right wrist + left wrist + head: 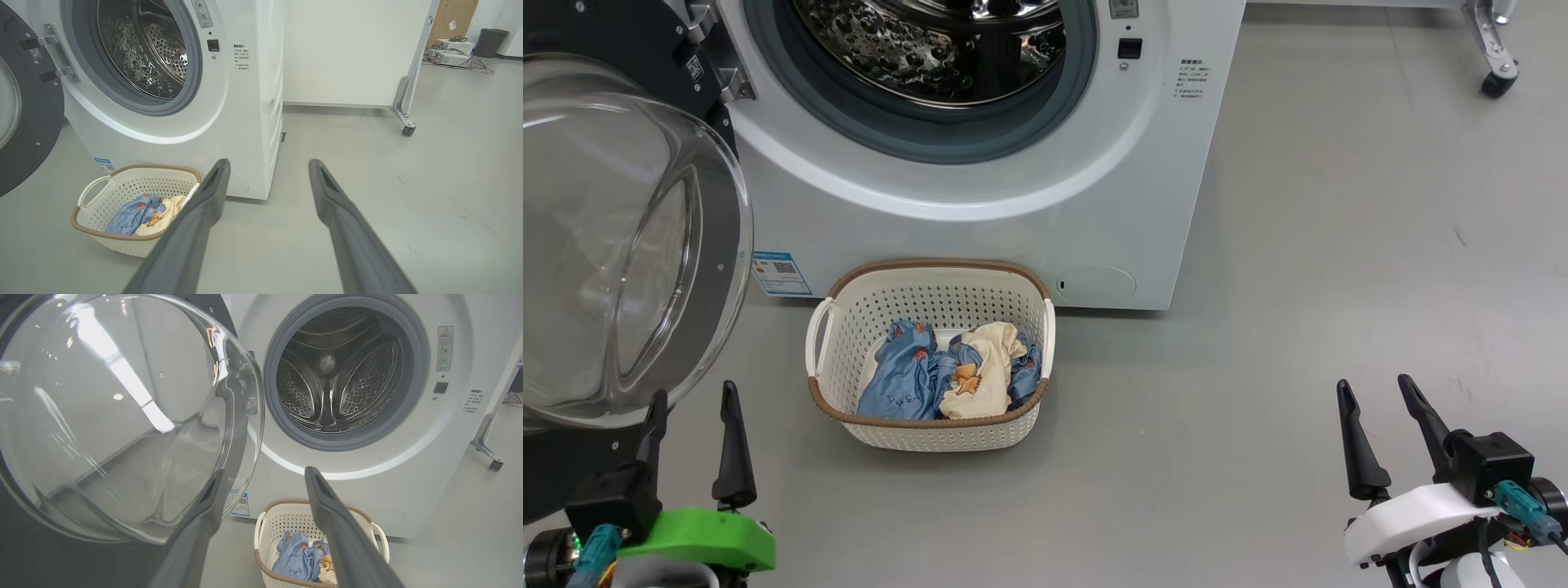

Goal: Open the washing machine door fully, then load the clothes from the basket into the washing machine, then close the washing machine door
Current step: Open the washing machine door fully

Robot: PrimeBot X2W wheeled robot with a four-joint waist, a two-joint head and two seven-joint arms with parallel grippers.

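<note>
The washing machine point(1029, 204) stands ahead with its steel drum point(339, 375) bare. Its door point(621, 245) hangs swung out to the left, glass bowl bulging toward me, hinge point(53, 53) at the machine's left side. On the floor before the machine sits the basket point(931, 429), holding the clothes point(947, 371): light blue fabric and a cream garment. My left gripper point(693, 400) is open at the lower left, just below the door's glass. At the lower right, well right of the basket, my right gripper point(1376, 392) is open, holding nothing.
A blue energy label point(782, 273) is stuck low on the machine's front. Right of the machine is grey floor point(1339, 286), with a wheeled white panel's caster point(408, 130) behind. A wooden door point(453, 18) and a dark bin point(490, 41) stand far back.
</note>
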